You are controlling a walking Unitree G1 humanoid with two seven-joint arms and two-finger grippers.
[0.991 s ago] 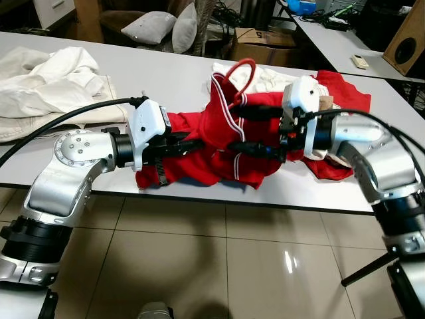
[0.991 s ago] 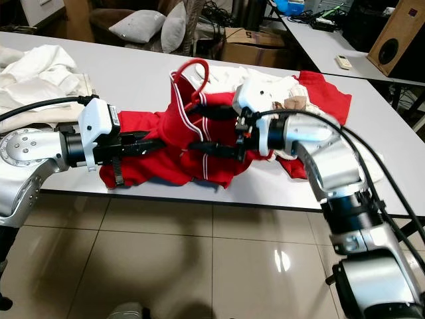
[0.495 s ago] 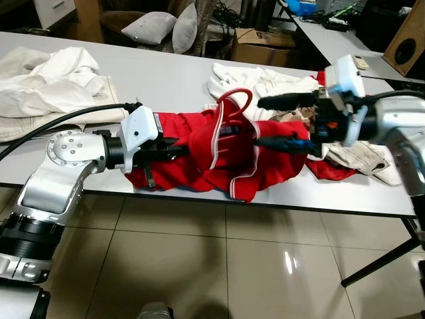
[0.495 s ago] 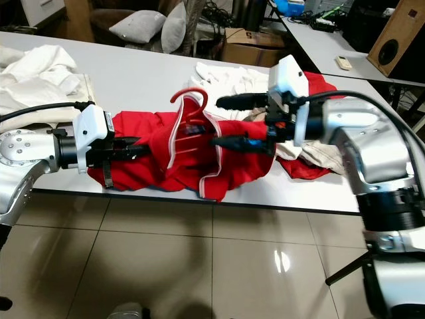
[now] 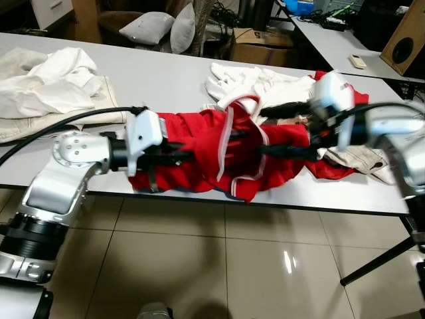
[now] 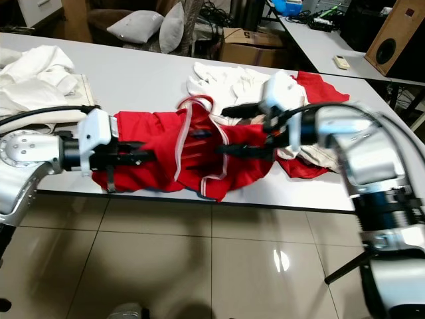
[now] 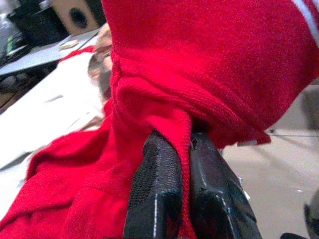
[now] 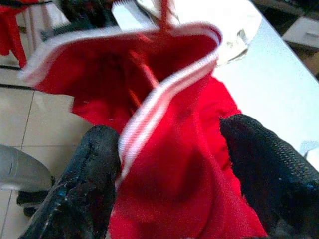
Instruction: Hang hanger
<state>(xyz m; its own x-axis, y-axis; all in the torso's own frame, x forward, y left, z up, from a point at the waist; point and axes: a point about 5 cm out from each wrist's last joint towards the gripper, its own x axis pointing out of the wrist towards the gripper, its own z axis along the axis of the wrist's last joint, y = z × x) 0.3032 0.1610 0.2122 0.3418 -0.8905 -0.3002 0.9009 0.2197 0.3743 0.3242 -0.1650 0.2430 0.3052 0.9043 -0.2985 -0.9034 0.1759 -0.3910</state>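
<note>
The left wrist view shows the left end effector (image 7: 184,199) clenched on a fold of the red top (image 5: 212,143). The right wrist view shows the right end effector (image 8: 174,169) spread wide around the top, not gripping. The hanger (image 5: 247,101) pokes from the collar (blurry). The top lies at the bench (image 5: 345,193) front edge, floor (image 5: 219,266) below.

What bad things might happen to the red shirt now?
The left claw pinches just a thin fold of the red shirt, so it might slip free. The right claw is open around the striped edge and could snag it. The shirt overhangs the table edge and may slide off.
</note>
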